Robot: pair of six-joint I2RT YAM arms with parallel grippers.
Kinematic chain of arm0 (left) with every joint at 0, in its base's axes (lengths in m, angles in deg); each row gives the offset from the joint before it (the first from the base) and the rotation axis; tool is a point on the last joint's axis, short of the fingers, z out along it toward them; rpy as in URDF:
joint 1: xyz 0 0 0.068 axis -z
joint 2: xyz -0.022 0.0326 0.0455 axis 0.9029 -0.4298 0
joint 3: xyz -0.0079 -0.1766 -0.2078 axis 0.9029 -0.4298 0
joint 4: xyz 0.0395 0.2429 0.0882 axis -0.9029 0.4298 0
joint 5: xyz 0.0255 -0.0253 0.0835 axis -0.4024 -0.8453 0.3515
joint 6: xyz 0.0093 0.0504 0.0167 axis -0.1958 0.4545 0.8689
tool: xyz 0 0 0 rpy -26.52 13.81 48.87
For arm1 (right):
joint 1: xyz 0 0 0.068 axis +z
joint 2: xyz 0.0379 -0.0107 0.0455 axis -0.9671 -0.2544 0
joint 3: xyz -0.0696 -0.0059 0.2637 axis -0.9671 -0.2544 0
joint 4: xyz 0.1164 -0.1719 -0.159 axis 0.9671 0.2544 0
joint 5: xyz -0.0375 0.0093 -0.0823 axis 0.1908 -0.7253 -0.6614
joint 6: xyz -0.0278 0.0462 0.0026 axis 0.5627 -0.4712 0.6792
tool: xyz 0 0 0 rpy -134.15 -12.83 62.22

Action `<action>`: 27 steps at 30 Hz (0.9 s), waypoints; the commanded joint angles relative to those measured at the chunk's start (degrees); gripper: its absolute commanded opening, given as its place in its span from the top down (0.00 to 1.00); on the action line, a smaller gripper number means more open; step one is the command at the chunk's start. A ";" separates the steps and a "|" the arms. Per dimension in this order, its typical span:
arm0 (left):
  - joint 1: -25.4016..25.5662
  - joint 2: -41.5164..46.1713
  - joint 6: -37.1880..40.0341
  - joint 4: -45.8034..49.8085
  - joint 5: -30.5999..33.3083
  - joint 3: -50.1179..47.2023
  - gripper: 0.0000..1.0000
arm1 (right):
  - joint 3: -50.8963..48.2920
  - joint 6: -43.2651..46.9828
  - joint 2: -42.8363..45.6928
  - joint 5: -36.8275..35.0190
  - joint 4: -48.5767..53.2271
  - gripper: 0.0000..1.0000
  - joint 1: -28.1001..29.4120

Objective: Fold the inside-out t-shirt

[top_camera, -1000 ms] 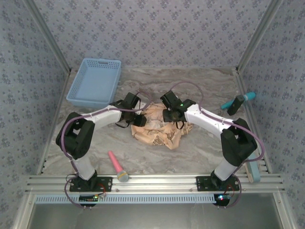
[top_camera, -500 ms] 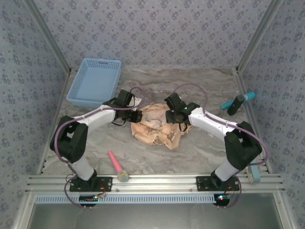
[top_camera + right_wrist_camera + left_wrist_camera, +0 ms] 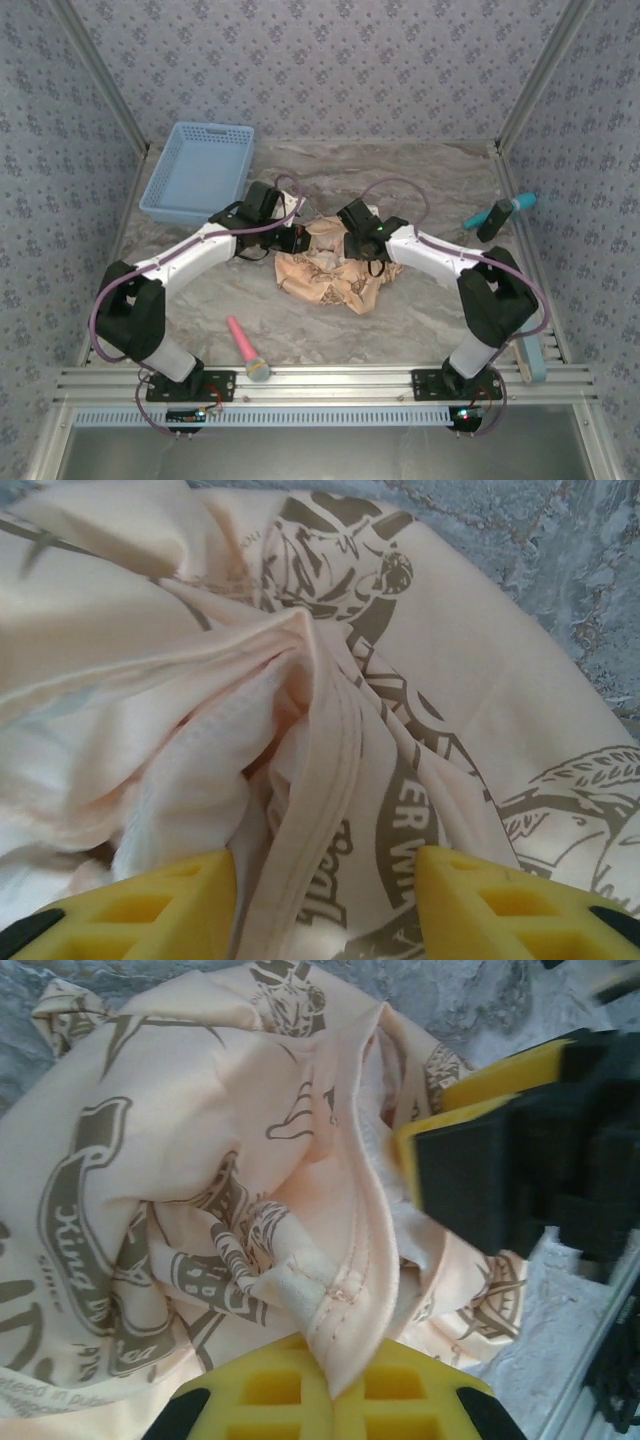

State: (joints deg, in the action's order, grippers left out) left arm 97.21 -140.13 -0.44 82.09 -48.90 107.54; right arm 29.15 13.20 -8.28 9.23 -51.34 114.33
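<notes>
At the middle of the bench: the soft peach-tan cloth t-shirt with dark brown emblem prints (image 3: 330,278) lies bunched in a crumpled heap on the grey marbled bench (image 3: 440,170), well apart from every edge, with nothing spread flat.
Left gripper: the left gripper (image 3: 293,241) sits at the heap's far-left side. The left wrist view shows its yellow jaws (image 3: 335,1392) closed tight on a stitched hem fold.
Right gripper: the right gripper (image 3: 358,246) is at the heap's far-right side, jaws roughly half apart. Its yellow fingers (image 3: 175,905) straddle a raised ridge of seam and pinch nothing yet.
Step in hand: probably taking a second hold on the garment's edge, so the heap can be drawn open and laid flat.
Doing it well: sink the right jaws until the ridge sits fully between the pads, then close on the hem alone. Afterwards lift both holds together and part them evenly.
Risk: a pinch through several layers would likely drag the heap as one lump, and a shallow one may slip.
</notes>
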 commanded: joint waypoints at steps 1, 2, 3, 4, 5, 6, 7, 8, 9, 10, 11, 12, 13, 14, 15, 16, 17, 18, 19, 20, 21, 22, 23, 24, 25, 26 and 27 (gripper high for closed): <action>0.41 2.87 -2.35 -0.13 -2.88 1.48 1.00 | 3.86 -5.97 -3.18 -8.44 2.92 0.47 1.87; 0.39 3.08 -2.67 -0.33 -3.17 1.36 1.00 | 5.07 -7.15 -4.42 -10.83 3.90 0.47 2.67; 0.44 3.25 -3.11 -0.89 -3.35 1.18 1.00 | 7.12 -8.70 -6.02 -13.23 5.34 0.47 3.62; 0.41 3.38 -3.54 -1.53 -3.68 1.02 1.00 | 8.30 -10.28 -7.30 -15.38 6.80 0.47 4.41; 0.39 3.56 -3.85 -1.91 -3.69 0.88 1.00 | 9.14 -11.62 -8.20 -17.24 8.64 0.48 5.13; 0.39 3.93 -3.96 -1.97 -3.35 0.74 1.00 | 9.87 -13.36 -8.59 -19.98 10.58 0.51 5.77; 0.39 4.15 -3.92 -1.61 -2.69 0.63 1.00 | 10.14 -15.79 -8.37 -22.96 12.51 0.54 6.54; 0.35 4.40 -3.67 -1.04 -1.90 0.66 1.00 | 10.04 -17.02 -7.81 -25.08 13.40 0.57 6.94; 0.15 4.57 -3.45 -0.39 -1.22 0.57 1.00 | 9.87 -17.80 -6.97 -26.74 14.23 0.60 7.15; -0.17 4.66 -3.35 0.18 -0.71 0.52 1.00 | 9.78 -18.23 -6.06 -27.49 15.04 0.63 7.14; -0.33 4.67 -3.31 0.62 -0.43 0.43 1.00 | 9.62 -18.19 -5.32 -27.75 15.40 0.66 7.11; -0.70 4.60 -3.10 0.91 -0.46 0.33 1.00 | 9.63 -18.45 -4.42 -28.17 16.16 0.72 7.13; -0.83 4.58 -2.83 1.05 -0.47 0.17 1.00 | 9.56 -19.00 -3.41 -28.51 17.21 0.81 7.11; -0.91 4.50 -2.82 1.10 -0.47 0.15 1.00 | 9.37 -18.92 -2.61 -28.53 17.63 0.87 7.06; -1.09 4.50 -2.93 1.02 -0.46 -0.08 1.00 | 9.11 -19.14 -1.73 -28.34 18.25 0.95 6.90; -1.26 4.38 -3.00 0.86 -0.54 -0.21 1.00 | 8.53 -19.24 -0.74 -27.87 18.51 1.00 6.74; -1.26 4.37 -3.09 0.68 -0.62 -0.39 1.00 | 8.02 -19.04 0.12 -27.18 18.22 1.00 6.59; -1.37 4.28 -3.09 0.48 -0.64 -0.53 1.00 | 7.47 -18.87 0.91 -26.15 17.93 1.00 6.46; -1.38 4.24 -3.17 0.40 -0.78 -0.71 1.00 | 7.15 -18.32 1.74 -24.78 17.53 1.00 6.37; -1.42 4.11 -3.18 0.45 -0.89 -0.80 1.00 | 6.90 -18.02 2.42 -23.72 17.20 1.00 6.32; -1.54 4.01 -3.18 0.40 -1.11 -0.80 1.00 | 6.52 -17.07 3.23 -22.07 16.19 1.00 6.38; -1.47 3.96 -3.14 0.23 -1.37 -0.75 1.00 | 6.23 -16.22 3.82 -20.41 14.85 1.00 6.40; -1.53 3.85 -3.20 0.06 -1.55 -0.81 1.00 | 6.09 -15.79 4.08 -19.14 13.80 0.98 6.40; -1.63 3.76 -3.18 -0.11 -1.67 -0.82 1.00 | 5.96 -15.25 4.10 -17.25 12.57 0.86 6.41; -1.63 3.74 -3.18 -0.13 -1.78 -0.76 1.00 | 5.53 -15.33 3.85 -15.81 10.88 0.71 6.39; -1.71 3.57 -3.18 -0.17 -1.78 -0.68 1.00 | 5.14 -16.18 3.52 -14.42 9.44 0.64 6.25; -1.73 3.55 -3.18 -0.13 -1.84 -0.55 1.00 | 5.12 -16.37 2.96 -12.63 7.57 0.59 5.90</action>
State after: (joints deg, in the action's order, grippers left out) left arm 95.98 -136.87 -3.22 82.20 -49.53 107.08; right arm 35.38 -3.02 -4.85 -8.61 -39.93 120.80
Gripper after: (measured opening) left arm 0.060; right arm 0.389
